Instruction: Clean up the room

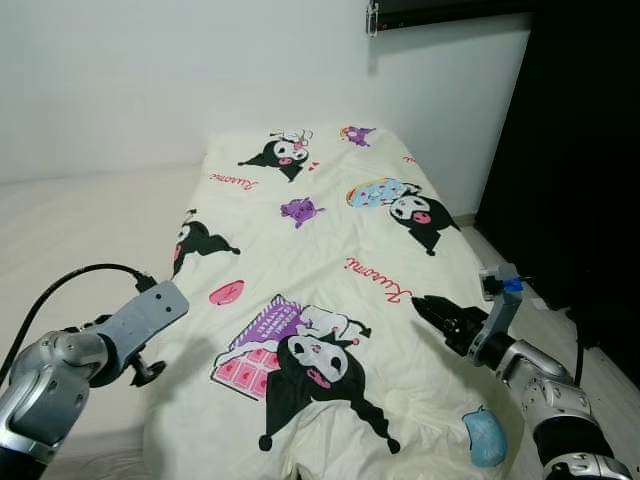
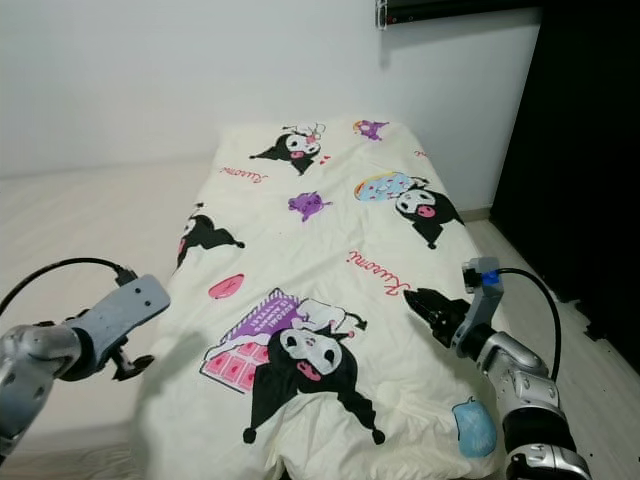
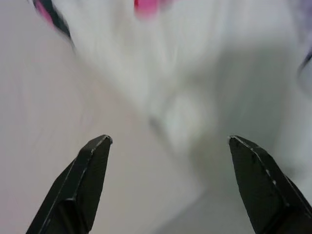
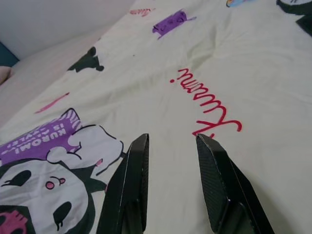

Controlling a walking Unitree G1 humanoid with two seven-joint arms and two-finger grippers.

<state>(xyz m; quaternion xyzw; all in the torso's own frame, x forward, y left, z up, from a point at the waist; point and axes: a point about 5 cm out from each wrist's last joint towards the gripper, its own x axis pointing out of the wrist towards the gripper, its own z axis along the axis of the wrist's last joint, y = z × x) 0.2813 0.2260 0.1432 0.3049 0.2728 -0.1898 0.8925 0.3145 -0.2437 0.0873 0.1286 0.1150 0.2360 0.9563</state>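
— Where do we stand with tidying the room?

— We'd judge the bed nearly made. Starting on our left, the left end effector (image 3: 168, 146) hovers at the left edge of the blanket (image 1: 330, 260), its two black fingers spread wide with nothing between them. The wrist picture there is blurred, so we can't say more about the cloth under it.

— And the blanket itself?

— It lies spread over the bed (image 1: 70, 215), cartoon prints facing up, running from the wall end down to the near end. A few soft creases show in the middle, and the near corners look a bit loose.

— The right side?

— The right end effector (image 1: 428, 307) sits just above the blanket's right edge, by the red lettering, fingers slightly parted and holding nothing.

— So what's left for us?

— Probably smoothing the edges. We see no loose clutter on the bed.
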